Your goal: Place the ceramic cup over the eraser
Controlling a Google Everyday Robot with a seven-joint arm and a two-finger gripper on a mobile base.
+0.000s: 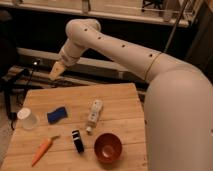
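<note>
The small white ceramic cup (27, 119) stands upright near the left edge of the wooden table (125, 107). The eraser (77, 141), a black block with a white band, lies near the front middle, well to the right of the cup. My gripper (56, 71) hangs above the table's far left edge, pointing down and to the left. It is open and holds nothing. It stays well above and behind both the cup and the eraser.
A flat blue piece (57, 114) lies between cup and eraser. A long white bottle (93, 114) lies mid-table, a reddish-brown bowl (108, 147) sits front right of the eraser, and an orange carrot (41, 150) lies front left. My arm's bulk fills the right side.
</note>
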